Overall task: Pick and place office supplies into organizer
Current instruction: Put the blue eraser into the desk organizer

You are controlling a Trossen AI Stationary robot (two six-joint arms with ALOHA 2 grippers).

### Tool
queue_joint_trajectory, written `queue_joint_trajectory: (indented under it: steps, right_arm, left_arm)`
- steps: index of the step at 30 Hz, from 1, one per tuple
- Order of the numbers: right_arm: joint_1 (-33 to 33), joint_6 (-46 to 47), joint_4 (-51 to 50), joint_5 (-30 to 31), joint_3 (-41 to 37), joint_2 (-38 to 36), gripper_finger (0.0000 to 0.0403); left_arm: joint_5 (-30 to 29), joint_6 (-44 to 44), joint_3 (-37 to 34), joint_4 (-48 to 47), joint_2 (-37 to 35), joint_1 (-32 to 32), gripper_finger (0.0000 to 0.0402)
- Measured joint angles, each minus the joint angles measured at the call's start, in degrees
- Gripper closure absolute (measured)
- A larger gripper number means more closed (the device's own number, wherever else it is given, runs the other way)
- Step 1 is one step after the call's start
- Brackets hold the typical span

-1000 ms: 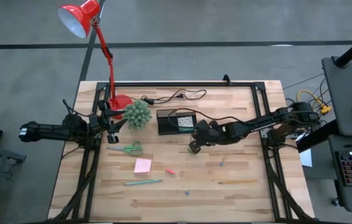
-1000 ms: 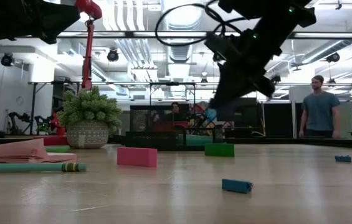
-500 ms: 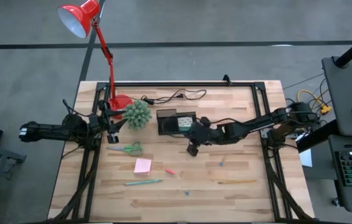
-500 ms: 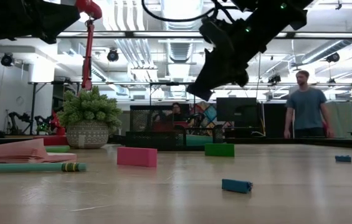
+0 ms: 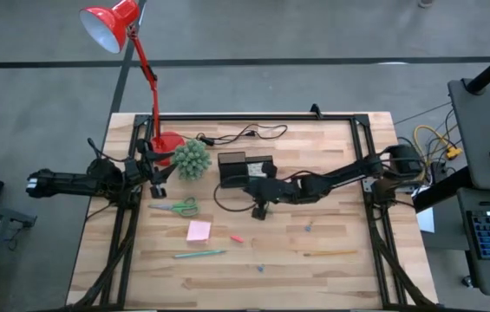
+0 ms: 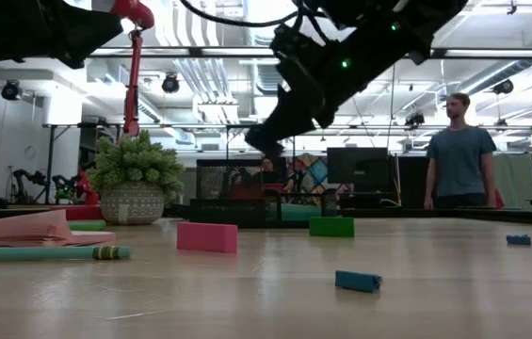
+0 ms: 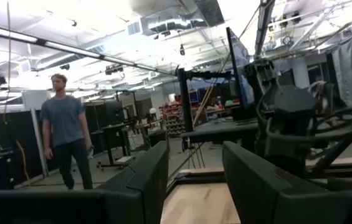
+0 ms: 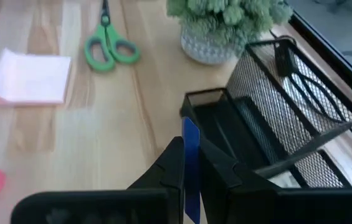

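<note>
So the right gripper [image 8: 191,163] was pinched shut on a thin flat blue piece [image 8: 191,155], held on edge just over the near edge of the black wire-mesh desk organizer [image 8: 269,118], which sat beside the spiky green potted plant [image 8: 225,15]. Best bet from there: line the piece up over one of the open black compartments, drop low enough that it can't bounce off the rim, then let go.

The left gripper [image 7: 191,180] was parked over the table's left edge, fingers apart and empty.

Still out on the wooden tabletop [image 5: 331,277]: the green-handled scissors [image 5: 177,208], the pink sticky-note pad [image 5: 198,230] and the slim green pencil [image 5: 199,254].
</note>
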Motion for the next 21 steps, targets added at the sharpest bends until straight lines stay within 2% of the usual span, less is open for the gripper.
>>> queue_joint_trajectory:
  steps: [13,21]
  right_arm:
    - [-1.34,-6.75,-1.53,-0.03,11.35,9.27,0.038]
    - [-2.33,-9.14,-7.8,0.06,17.73,14.58,0.038]
  left_arm:
    - [-2.6,0.02,-0.02,-0.05,0.56,0.0,0.0262]
    - [-2.58,0.02,-0.02,-0.11,0.86,0.07,0.0262]
